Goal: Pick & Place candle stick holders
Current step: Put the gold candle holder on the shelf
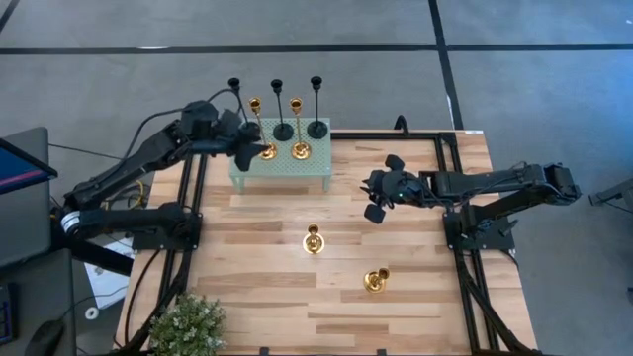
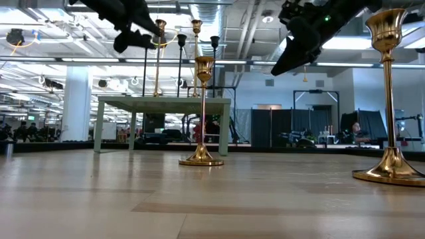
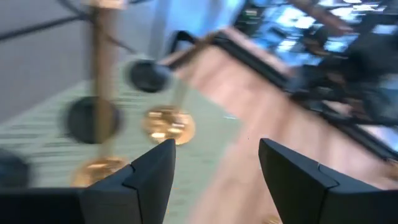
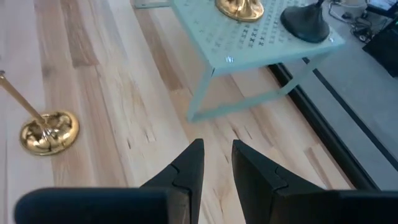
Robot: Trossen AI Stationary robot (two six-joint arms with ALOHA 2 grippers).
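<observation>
High view: three black holders (image 1: 284,130), four gold holders (image 1: 314,241).
</observation>
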